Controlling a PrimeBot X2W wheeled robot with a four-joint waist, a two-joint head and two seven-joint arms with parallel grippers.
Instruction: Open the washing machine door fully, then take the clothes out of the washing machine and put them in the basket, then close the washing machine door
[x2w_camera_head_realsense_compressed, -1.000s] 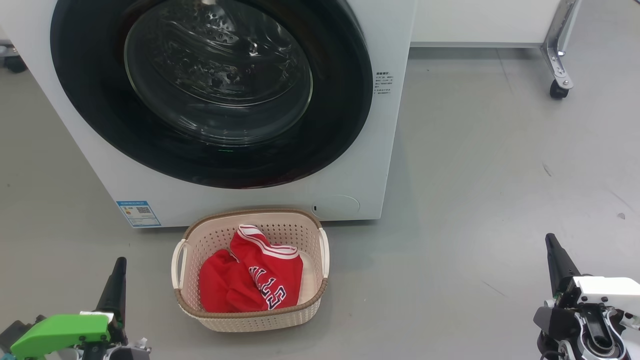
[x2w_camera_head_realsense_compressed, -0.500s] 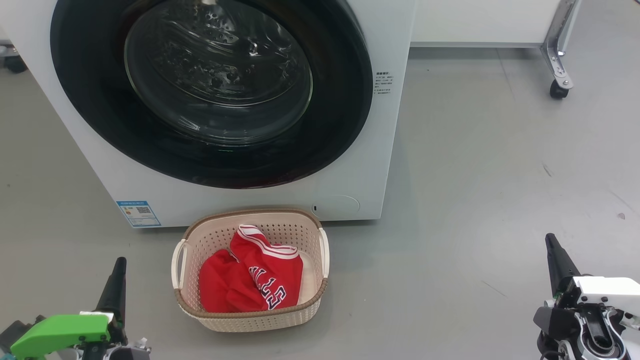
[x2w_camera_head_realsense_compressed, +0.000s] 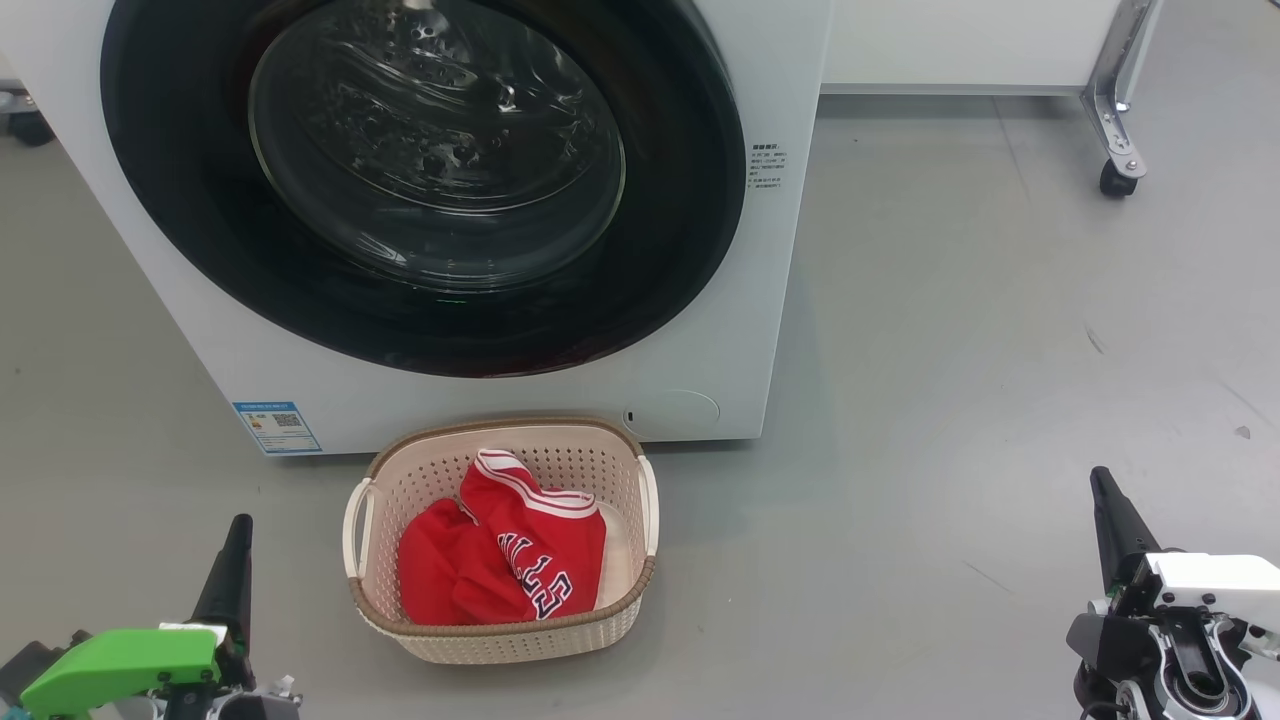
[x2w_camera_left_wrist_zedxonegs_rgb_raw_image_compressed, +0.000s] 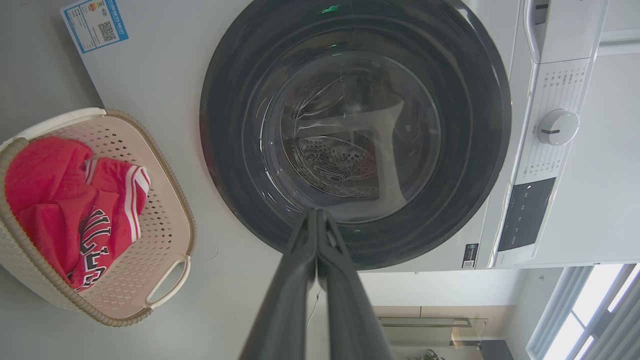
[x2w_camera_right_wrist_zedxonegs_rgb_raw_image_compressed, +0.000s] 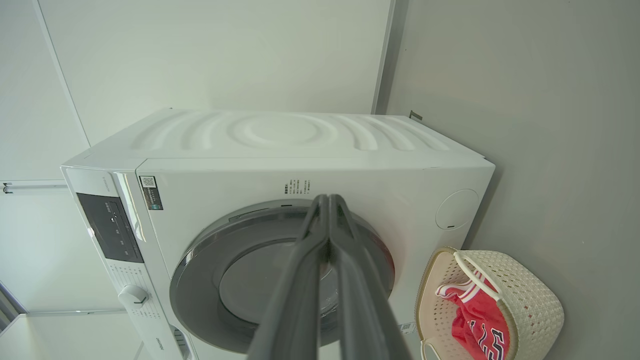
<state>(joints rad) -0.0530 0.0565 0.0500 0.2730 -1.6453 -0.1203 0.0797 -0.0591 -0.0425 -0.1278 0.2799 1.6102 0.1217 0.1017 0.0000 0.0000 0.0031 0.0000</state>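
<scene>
The white washing machine (x2w_camera_head_realsense_compressed: 770, 300) fills the upper left of the head view. Its round black-ringed door (x2w_camera_head_realsense_compressed: 690, 230) lies flush against the front, closed, and the steel drum shows through the glass. On the floor in front stands the cream basket (x2w_camera_head_realsense_compressed: 500, 640) with the red clothes (x2w_camera_head_realsense_compressed: 500, 560) bunched inside. My left gripper (x2w_camera_head_realsense_compressed: 238, 535) is shut at the lower left, left of the basket and holding nothing. At the lower right my right gripper (x2w_camera_head_realsense_compressed: 1102, 485) is shut and empty too. The left wrist view faces the door (x2w_camera_left_wrist_zedxonegs_rgb_raw_image_compressed: 240, 165), with basket (x2w_camera_left_wrist_zedxonegs_rgb_raw_image_compressed: 165, 195) and clothes (x2w_camera_left_wrist_zedxonegs_rgb_raw_image_compressed: 45, 200) at its left.
Grey floor spreads to the right of the machine. A white cabinet on a metal leg with a caster (x2w_camera_head_realsense_compressed: 1118, 178) stands at the back right. The control panel with a white dial (x2w_camera_left_wrist_zedxonegs_rgb_raw_image_compressed: 557, 126) shows in the left wrist view.
</scene>
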